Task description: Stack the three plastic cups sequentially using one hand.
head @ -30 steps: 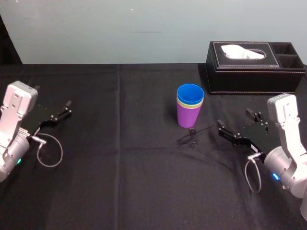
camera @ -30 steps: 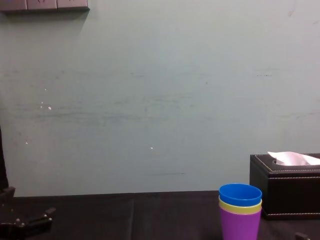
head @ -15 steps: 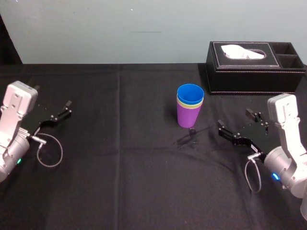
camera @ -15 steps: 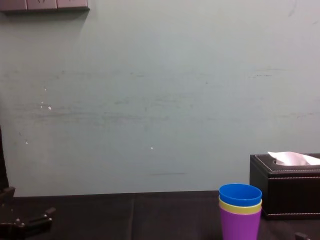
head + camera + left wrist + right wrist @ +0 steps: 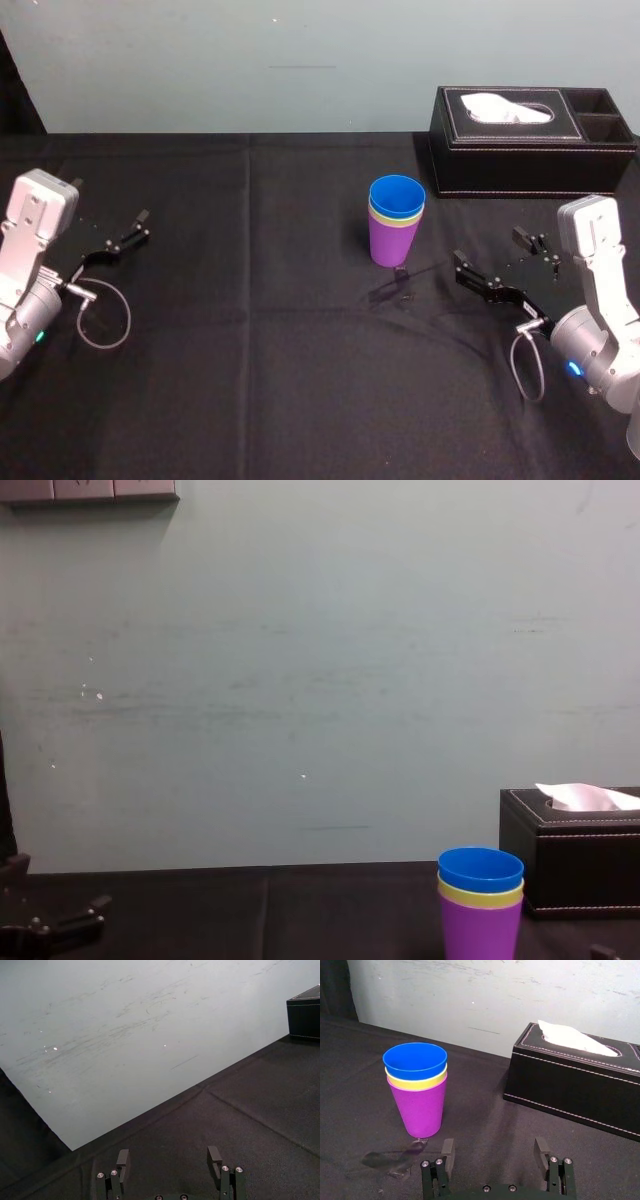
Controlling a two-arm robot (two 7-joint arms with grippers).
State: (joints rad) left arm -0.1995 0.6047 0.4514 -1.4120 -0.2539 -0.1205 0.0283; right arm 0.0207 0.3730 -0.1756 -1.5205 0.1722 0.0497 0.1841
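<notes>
Black cloth tabletop [image 5: 300, 380] carries three smooth tapered cups [image 5: 396, 222], nested upright; right claw [image 5: 493, 1142] and left claw [image 5: 168, 1151] gape wide, empty.

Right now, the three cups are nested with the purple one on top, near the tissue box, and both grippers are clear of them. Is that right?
No: the blue cup is on top; the purple cup is the bottom one, as the right wrist view shows. The rest holds: near the tissue box, left gripper and right gripper clear.
</notes>
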